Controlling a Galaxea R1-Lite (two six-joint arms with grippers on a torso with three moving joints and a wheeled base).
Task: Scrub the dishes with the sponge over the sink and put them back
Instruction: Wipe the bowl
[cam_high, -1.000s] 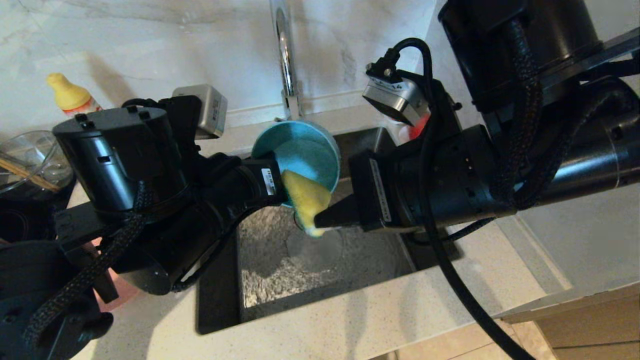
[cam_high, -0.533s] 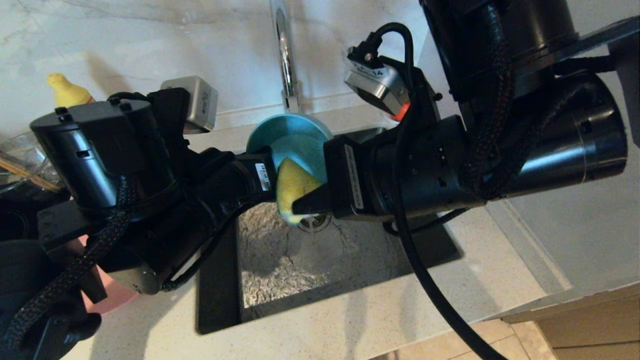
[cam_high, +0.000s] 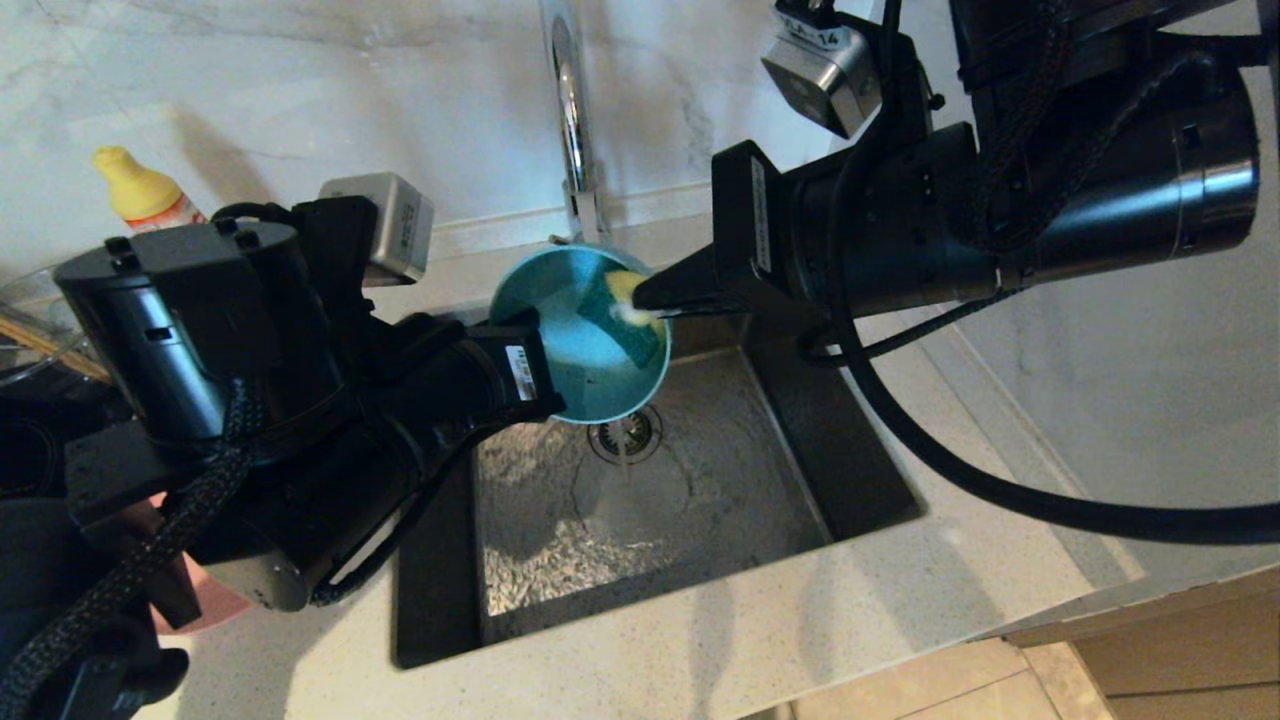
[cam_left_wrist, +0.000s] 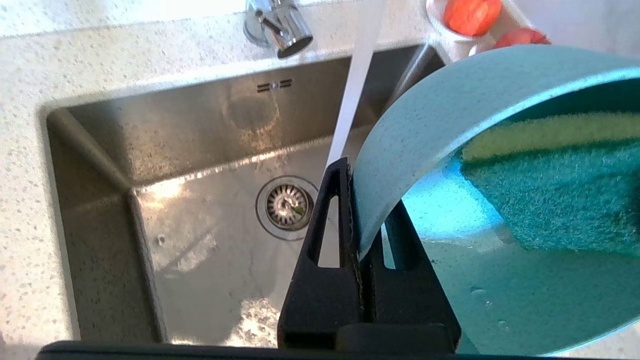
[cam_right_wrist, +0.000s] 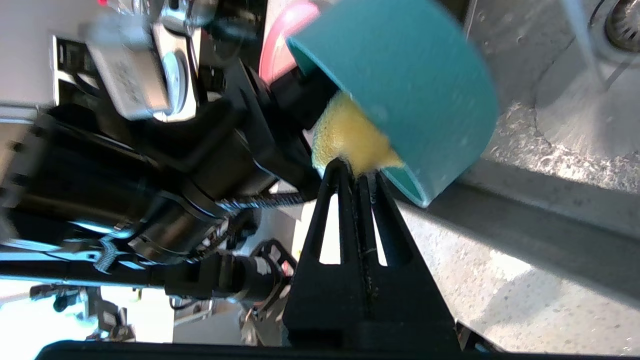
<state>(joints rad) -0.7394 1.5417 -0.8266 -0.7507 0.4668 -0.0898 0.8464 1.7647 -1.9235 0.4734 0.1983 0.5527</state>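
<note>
Over the sink (cam_high: 720, 500), my left gripper (cam_high: 545, 392) is shut on the near rim of the teal-blue bowl (cam_high: 575, 345), which is tipped with its opening toward the right arm. In the left wrist view the gripper (cam_left_wrist: 362, 200) pinches the bowl wall (cam_left_wrist: 425, 130), and the sponge (cam_left_wrist: 550, 190) lies inside with its green face showing. My right gripper (cam_high: 648, 302) is shut on the yellow sponge (cam_high: 622, 290) at the bowl's far rim. The right wrist view shows its tips (cam_right_wrist: 357, 175) nipping the sponge (cam_right_wrist: 350, 135) at the bowl's opening. The pink plate (cam_high: 215, 605) lies on the counter, mostly hidden behind my left arm.
Water runs from the chrome faucet (cam_high: 570, 110) toward the drain (cam_high: 623, 433). A yellow-capped bottle (cam_high: 140, 190) and a glass bowl (cam_high: 30, 310) stand at the back left. A white saucer with red fruit (cam_left_wrist: 470, 15) sits behind the sink. Bare counter (cam_high: 750, 640) lies along the front.
My right gripper has carried the sponge from the bowl's lower rim, dipping left across the opening, then up to its far upper rim. The left gripper keeps the bowl nearly still.
</note>
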